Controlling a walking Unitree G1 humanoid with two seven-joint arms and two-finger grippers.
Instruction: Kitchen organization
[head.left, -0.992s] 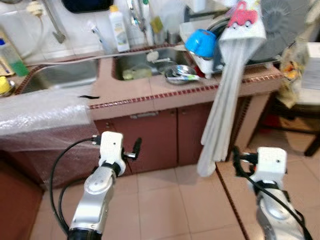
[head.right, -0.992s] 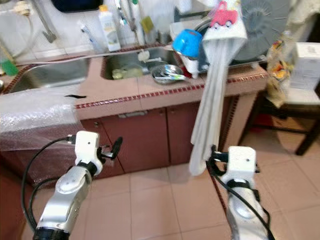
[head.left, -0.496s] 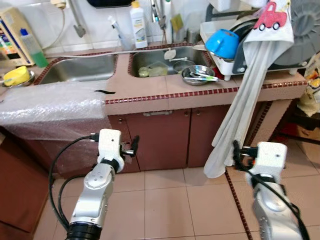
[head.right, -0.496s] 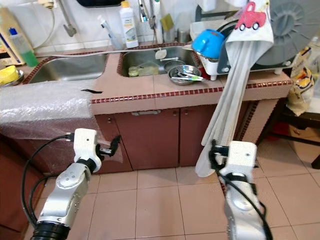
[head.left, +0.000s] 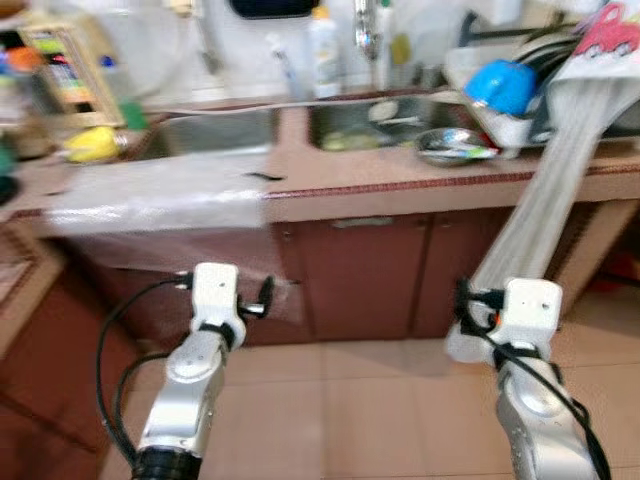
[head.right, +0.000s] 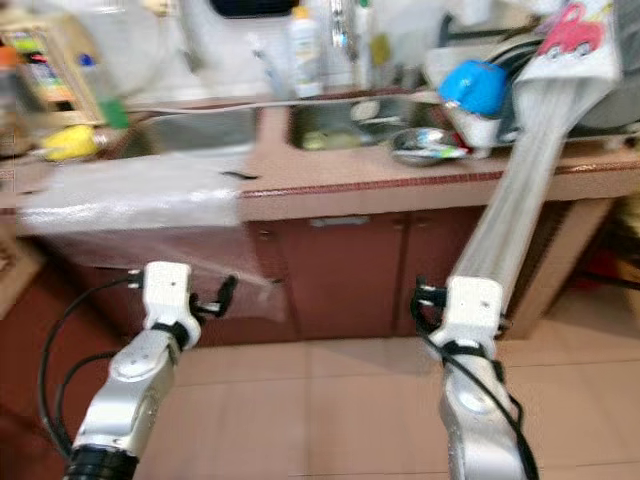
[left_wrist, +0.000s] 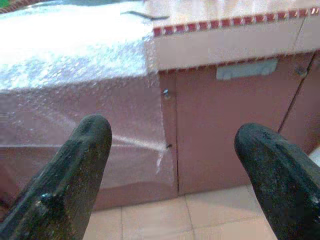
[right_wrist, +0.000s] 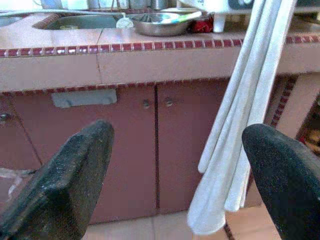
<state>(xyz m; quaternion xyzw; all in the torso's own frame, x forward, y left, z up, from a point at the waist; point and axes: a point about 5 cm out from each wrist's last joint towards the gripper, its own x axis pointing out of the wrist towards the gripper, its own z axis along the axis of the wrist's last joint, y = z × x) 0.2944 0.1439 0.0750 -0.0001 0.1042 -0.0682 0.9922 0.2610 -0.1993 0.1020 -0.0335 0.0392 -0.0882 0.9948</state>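
Kitchen counter (head.left: 420, 185) ahead (cluttered, untouched); left gripper (left_wrist: 170, 165) and right gripper (right_wrist: 175, 170) spread wide, empty; organizing seemingly unstarted.

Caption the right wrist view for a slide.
Open right gripper faces cabinet doors, a hanging towel beside them.

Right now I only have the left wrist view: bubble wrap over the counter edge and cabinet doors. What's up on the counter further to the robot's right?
Observer: A steel bowl sits near the counter's front edge, just right of the sink.
Operator: Does anything hang in front of the cabinets there?
Observer: Yes, a long pale towel hangs from the dish rack, down past the counter edge.
Operator: And the right claw?
Observer: The right claw is open, low in front of the cabinet doors, beside the towel's lower end.
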